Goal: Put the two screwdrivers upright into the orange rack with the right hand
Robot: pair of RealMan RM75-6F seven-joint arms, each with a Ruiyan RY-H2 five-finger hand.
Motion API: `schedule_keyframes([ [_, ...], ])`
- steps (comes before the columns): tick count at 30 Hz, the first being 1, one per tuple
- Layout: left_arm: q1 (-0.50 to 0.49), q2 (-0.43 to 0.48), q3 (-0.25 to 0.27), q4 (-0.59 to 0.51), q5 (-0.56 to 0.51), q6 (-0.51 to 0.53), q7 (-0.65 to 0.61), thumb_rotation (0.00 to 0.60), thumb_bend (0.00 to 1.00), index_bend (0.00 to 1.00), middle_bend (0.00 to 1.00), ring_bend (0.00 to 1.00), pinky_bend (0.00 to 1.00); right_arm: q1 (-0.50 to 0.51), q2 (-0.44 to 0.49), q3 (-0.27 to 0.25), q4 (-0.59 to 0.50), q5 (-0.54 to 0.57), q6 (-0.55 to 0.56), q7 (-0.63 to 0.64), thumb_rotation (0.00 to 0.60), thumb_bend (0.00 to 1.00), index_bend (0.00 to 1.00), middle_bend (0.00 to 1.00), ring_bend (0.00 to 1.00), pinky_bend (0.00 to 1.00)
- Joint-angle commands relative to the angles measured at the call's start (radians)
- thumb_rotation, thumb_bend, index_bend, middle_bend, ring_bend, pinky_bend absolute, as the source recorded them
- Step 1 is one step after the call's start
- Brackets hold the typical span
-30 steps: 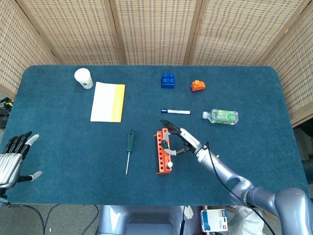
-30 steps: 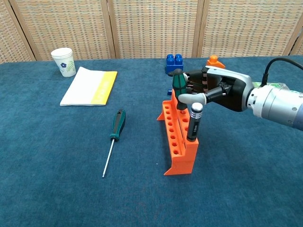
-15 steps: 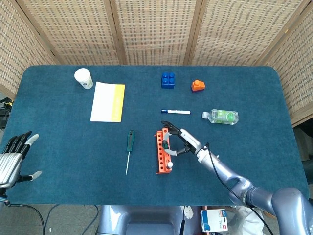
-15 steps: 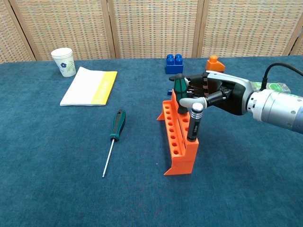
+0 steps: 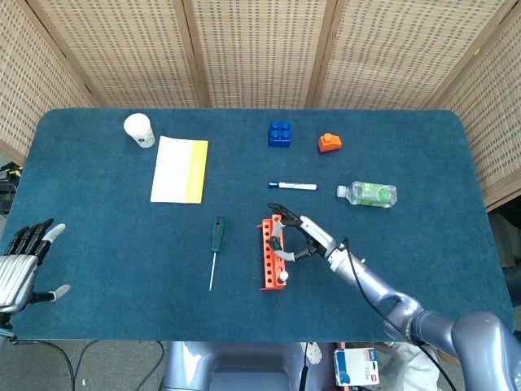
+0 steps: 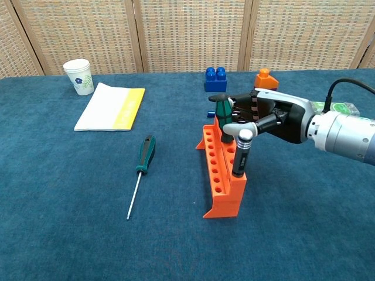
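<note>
Since a second ago the green-handled screwdriver [image 6: 222, 112] has sunk a little lower at the far end of the orange rack [image 6: 221, 175], and the right hand [image 6: 266, 114] has moved slightly down with it; nothing else has shifted. That hand, at centre right of the chest view, has its thumb and fingers closed around the green handle, holding the tool upright over the rack's far holes. How far its shaft sits in a hole cannot be told. Just in front of it, toward the lower middle of the frame, a black-handled screwdriver [image 6: 240, 153] with a silver cap stands upright in the rack's near end, apart from the fingers.

A second green-handled screwdriver [image 6: 140, 172] lies flat on the blue bench [image 6: 70, 222] left of the rack, well apart from it, tip pointing to the lower edge of the frame.

At the lower left of the head view, the left hand [image 5: 23, 262] hovers at the bench edge with fingers spread, holding nothing.

Along the upper part of the head view sit a paper cup [image 5: 139, 129], a white and yellow pad [image 5: 180, 169], a blue block [image 5: 280, 133], an orange block [image 5: 329, 142], a marker [image 5: 292, 186] and a plastic bottle [image 5: 367, 194].
</note>
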Motion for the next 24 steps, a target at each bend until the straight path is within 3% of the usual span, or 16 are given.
schedule_keyframes([
  [1,0.000,0.000,0.000,0.000,0.000,0.000,0.000,0.600,0.00,0.00,0.00,0.00,0.00,0.002,0.002,-0.002,-0.001,0.001,-0.004,-0.004,0.600,0.27,0.50,0.00,0.00,0.00],
  [9,0.000,0.000,0.001,0.001,0.001,0.000,0.001,0.600,0.00,0.00,0.00,0.00,0.00,0.008,0.012,-0.002,-0.016,0.013,-0.024,-0.018,0.600,0.16,0.44,0.00,0.00,0.00],
  [20,0.001,0.000,0.001,0.002,0.002,0.002,-0.002,0.600,0.00,0.00,0.00,0.00,0.00,0.012,0.026,0.003,-0.041,0.023,-0.034,-0.037,0.600,0.15,0.42,0.00,0.00,0.00],
  [24,0.000,0.001,0.001,0.001,0.002,0.003,-0.004,0.600,0.00,0.00,0.00,0.00,0.00,0.015,0.036,0.003,-0.051,0.022,-0.037,-0.045,0.600,0.12,0.25,0.00,0.00,0.00],
])
